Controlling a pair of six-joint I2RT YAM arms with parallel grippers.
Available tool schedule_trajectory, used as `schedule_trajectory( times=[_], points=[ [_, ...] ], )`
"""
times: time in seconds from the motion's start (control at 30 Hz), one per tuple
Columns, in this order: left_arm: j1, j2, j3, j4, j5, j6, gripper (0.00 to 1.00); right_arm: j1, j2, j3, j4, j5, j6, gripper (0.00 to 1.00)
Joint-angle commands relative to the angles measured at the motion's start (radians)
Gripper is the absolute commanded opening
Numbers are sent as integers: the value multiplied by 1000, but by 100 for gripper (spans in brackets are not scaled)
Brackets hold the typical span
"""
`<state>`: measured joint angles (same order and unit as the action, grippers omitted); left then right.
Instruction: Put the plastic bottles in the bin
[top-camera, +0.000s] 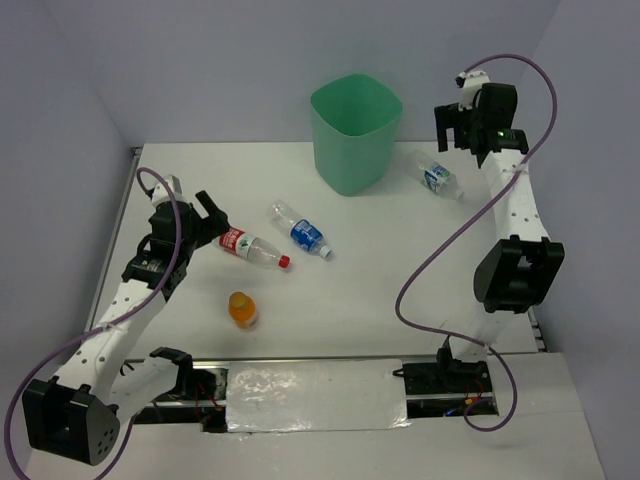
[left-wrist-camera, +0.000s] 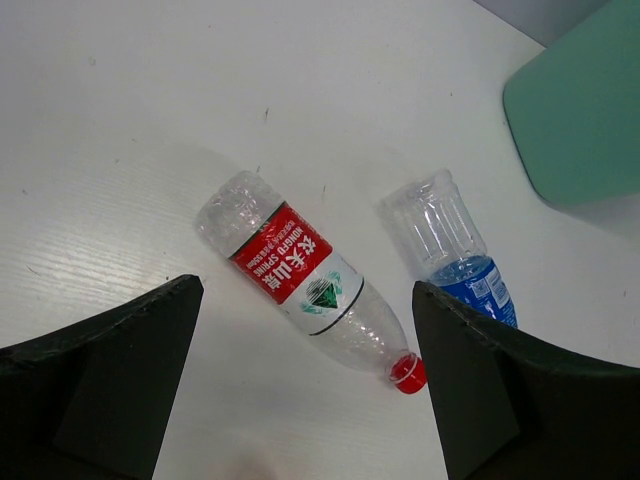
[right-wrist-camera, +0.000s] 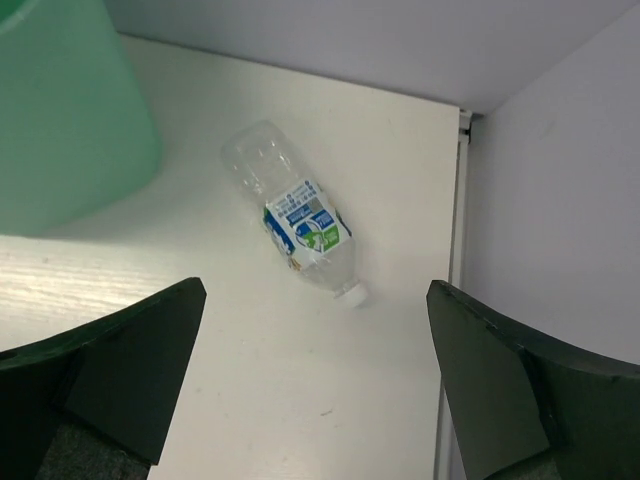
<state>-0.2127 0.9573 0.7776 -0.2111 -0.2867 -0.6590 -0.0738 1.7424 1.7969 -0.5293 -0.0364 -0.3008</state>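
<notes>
The mint-green bin (top-camera: 356, 133) stands at the back middle of the table. A clear bottle with a red-white label and red cap (top-camera: 252, 248) lies just right of my open, empty left gripper (top-camera: 212, 219); it shows between the jaws in the left wrist view (left-wrist-camera: 300, 282). A blue-labelled clear bottle (top-camera: 300, 232) lies beside it and also shows in the left wrist view (left-wrist-camera: 452, 245). An orange-capped bottle (top-camera: 241, 309) stands nearer the front. Another blue-labelled bottle (top-camera: 436, 176) lies right of the bin, below my open, empty right gripper (top-camera: 457, 125), and shows in the right wrist view (right-wrist-camera: 300, 218).
The table's right edge and side wall (right-wrist-camera: 465, 200) run close to the right bottle. The bin's wall fills the upper left of the right wrist view (right-wrist-camera: 60, 120) and the upper right of the left wrist view (left-wrist-camera: 580, 110).
</notes>
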Motion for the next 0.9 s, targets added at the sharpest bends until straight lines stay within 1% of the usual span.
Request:
schedule_trajectory(
  times=[0.0, 0.07, 0.13, 0.17, 0.23, 0.33, 0.43, 0.57, 0.77, 0.87],
  points=[
    [4, -8, -11, 30, 1, 25, 99, -26, 49, 19, -58, -140, -76, 100],
    [4, 3, -26, 35, 14, 29, 99, -41, 95, 30, -54, -125, -74, 100],
    [4, 11, -38, 41, 20, 35, 99, -53, 179, 79, -75, -123, -51, 100],
    [4, 17, -40, 41, 18, 39, 99, -67, 209, 119, -84, -143, -41, 100],
    [6, 23, -41, 33, 11, 42, 99, -78, 277, 143, -93, -166, -26, 100],
    [6, 43, -34, 16, -17, 39, 99, -90, 324, 153, -74, -184, -21, 100],
    [6, 60, -35, 27, -11, 42, 99, -95, 374, 148, -52, -201, -24, 100],
    [6, 81, -37, 35, 3, 47, 99, -96, 478, 179, -41, -155, -20, 100],
    [6, 106, -32, 33, 1, 58, 99, -112, 557, 196, -3, -116, 20, 100],
    [6, 115, -34, 44, 4, 59, 99, -112, 557, 197, -2, -114, 19, 100]
  ],
)
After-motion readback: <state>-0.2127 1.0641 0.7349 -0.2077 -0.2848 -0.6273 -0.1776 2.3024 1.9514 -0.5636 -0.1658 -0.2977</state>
